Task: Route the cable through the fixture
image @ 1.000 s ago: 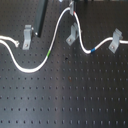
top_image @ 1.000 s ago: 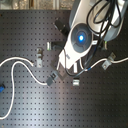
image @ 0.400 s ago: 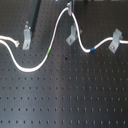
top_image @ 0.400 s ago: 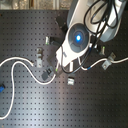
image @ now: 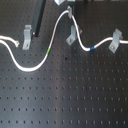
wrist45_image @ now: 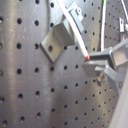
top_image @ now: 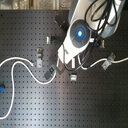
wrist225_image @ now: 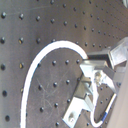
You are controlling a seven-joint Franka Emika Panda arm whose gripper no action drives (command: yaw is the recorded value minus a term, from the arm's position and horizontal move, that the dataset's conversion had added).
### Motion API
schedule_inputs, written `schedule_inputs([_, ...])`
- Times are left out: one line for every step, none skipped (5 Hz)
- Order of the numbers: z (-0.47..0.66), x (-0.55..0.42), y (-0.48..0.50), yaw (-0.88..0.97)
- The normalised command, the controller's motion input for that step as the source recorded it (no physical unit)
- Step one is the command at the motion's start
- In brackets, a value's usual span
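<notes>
- Up close in the first wrist view, the cable [wrist45_image: 75, 31] runs slantwise across the grey clip [wrist45_image: 59, 36] and ends where a red spot sits at the tip of a finger [wrist45_image: 102, 57]; the cord touches that tip, yet whether the gripper [wrist45_image: 100, 67] is clamped on it or merely beside it, I cannot tell
- In the second wrist view the cable [wrist225_image: 50, 52] sweeps in a broad arc over the black pegboard [wrist225_image: 30, 30] and drops in beside the clip [wrist225_image: 82, 97], just under the metal finger [wrist225_image: 97, 65]; a blue band [wrist225_image: 102, 118] shows on the cord past the clip
- Stepping back to the first exterior view: the cable [image: 47, 50] starts at the first exterior view's left edge, passes the left clip [image: 26, 36], dips in a low loop with a green band [image: 48, 50] on the rising stretch, climbs to a peak at the gripper [image: 69, 12], then falls beside the middle clip [image: 73, 36]
- From there it sags, carries the blue band [image: 92, 48], and rises to the right clip [image: 115, 41]; a long black bar [image: 39, 17] slants near the top, well apart from the middle clip
- In the second exterior view the arm [top_image: 80, 32] with its blue light hides the gripper; the cable [top_image: 20, 67] loops wide towards the second exterior view's left
</notes>
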Motion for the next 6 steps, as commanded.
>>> schedule_inputs([0.04,-0.07,0.078,0.0])
schedule_inputs([0.28,-0.062,0.187,0.0])
schedule_inputs([0.75,0.151,0.15,0.0])
schedule_inputs([0.74,0.236,0.213,0.0])
schedule_inputs([0.74,0.291,0.268,0.0])
schedule_inputs([0.66,-0.09,0.124,-0.1])
